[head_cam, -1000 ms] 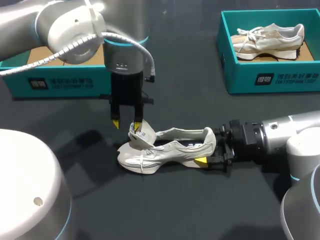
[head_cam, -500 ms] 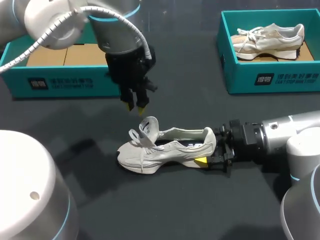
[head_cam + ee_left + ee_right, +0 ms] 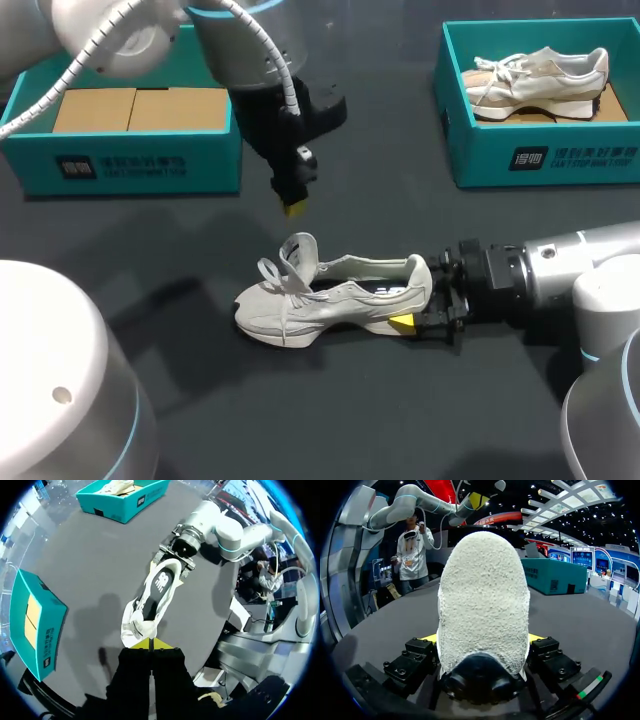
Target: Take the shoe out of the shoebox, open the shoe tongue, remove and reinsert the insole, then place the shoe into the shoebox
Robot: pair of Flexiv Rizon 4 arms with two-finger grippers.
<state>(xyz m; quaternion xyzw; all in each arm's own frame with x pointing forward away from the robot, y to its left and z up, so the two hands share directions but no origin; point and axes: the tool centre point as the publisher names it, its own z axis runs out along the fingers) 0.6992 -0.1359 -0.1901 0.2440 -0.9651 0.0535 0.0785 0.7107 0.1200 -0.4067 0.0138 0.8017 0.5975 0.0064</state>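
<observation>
A white sneaker (image 3: 330,295) stands on its sole on the dark table, its tongue (image 3: 300,250) pulled up and the dark inside showing. My right gripper (image 3: 418,300) is shut on the sneaker's heel (image 3: 482,610), one yellow-tipped finger (image 3: 402,322) showing on the near side. My left gripper (image 3: 293,205) hangs above and behind the toe end, shut with nothing in it. In the left wrist view the shut yellow tips (image 3: 151,644) hover over the sneaker (image 3: 155,597), with my right arm (image 3: 220,525) beyond its heel.
A teal shoebox (image 3: 30,160) with brown cardboard inside stands at the back left. A second teal shoebox (image 3: 455,130) at the back right holds another pale sneaker (image 3: 540,75). Bare table lies in front of the sneaker.
My left gripper has let go of the tongue, risen and moved back to the right, and its fingers have shut. The tongue stays standing up. The right gripper and the sneaker have not moved.
</observation>
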